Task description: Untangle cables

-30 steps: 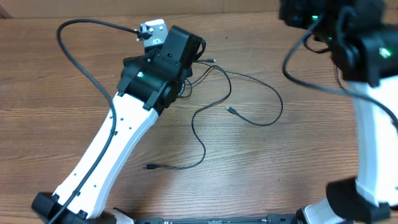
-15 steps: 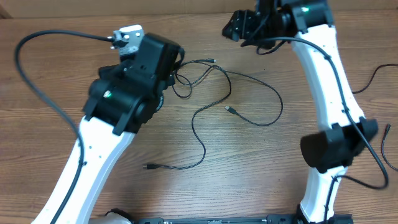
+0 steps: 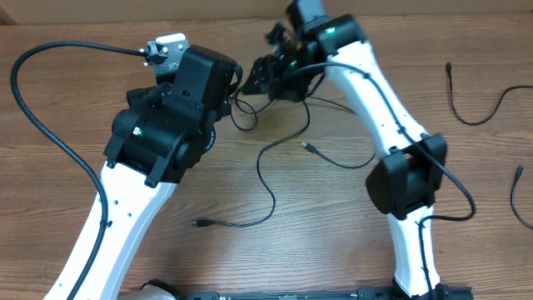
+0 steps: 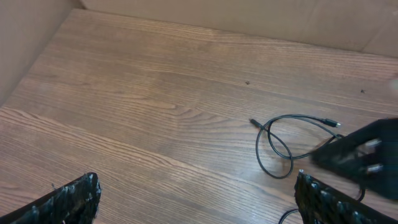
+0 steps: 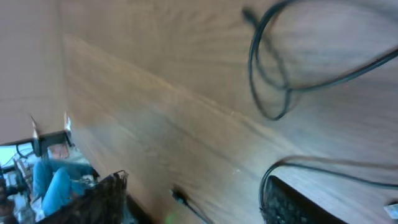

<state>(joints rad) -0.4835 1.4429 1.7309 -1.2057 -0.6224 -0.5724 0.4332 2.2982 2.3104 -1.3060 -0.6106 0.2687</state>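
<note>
Thin black cables (image 3: 260, 162) lie tangled on the wooden table, with loose plug ends at the middle (image 3: 308, 147) and the front (image 3: 200, 223). In the left wrist view a cable loop (image 4: 273, 146) lies ahead to the right. My left gripper (image 4: 199, 202) is open and empty just left of the tangle; in the overhead view its wrist body (image 3: 204, 79) hides the fingers. My right gripper (image 3: 260, 77) hovers over the tangle's far end, close to the left wrist. It is open and empty (image 5: 199, 202), with a cable loop (image 5: 267, 81) and a plug (image 5: 180, 198) below it.
Two separate thin cables lie at the right edge of the table (image 3: 479, 112) (image 3: 518, 196). A thick black robot cable (image 3: 50, 125) arcs to the left wrist. A cardboard wall (image 4: 25, 37) borders the table's far left corner.
My right arm has swung from the far right across the back to the tangle beside the left wrist. My left arm has drifted slightly left. The cables have not visibly moved.
</note>
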